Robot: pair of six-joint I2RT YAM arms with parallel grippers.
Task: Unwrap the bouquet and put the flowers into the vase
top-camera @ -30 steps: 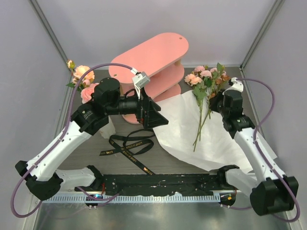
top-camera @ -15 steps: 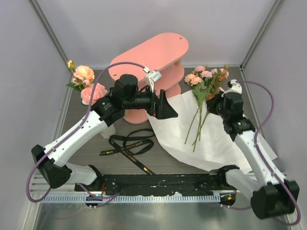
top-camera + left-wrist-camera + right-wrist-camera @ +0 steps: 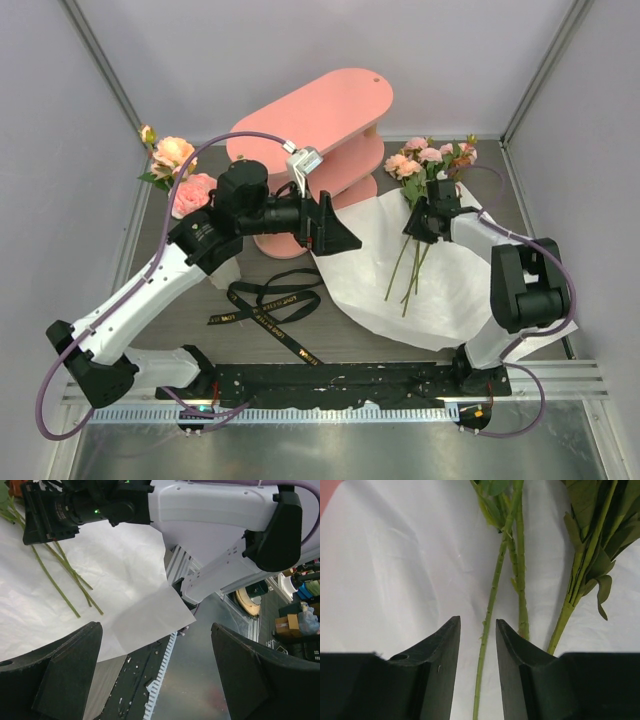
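Top external view: a black ribbon (image 3: 265, 305), its gold lettering too small to read, lies low centre just beside the spread white paper (image 3: 450, 290). The left gripper (image 3: 340, 238) hovers over the paper's left edge, spread wide and empty. The right gripper (image 3: 477, 630) stands parted around 1 green stem without pinching it. The flowers (image 3: 425, 175) lie on the paper, right of centre. More roses (image 3: 175, 170) show at upper left, and the pink shelf (image 3: 320, 120) stands at the back.

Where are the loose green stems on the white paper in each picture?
Top view: stems right of centre, fanned on the white paper.
Left wrist view: stems upper left, on that paper.
Right wrist view: stems centre, running top to bottom.
Shared landmark: the white paper beneath them.
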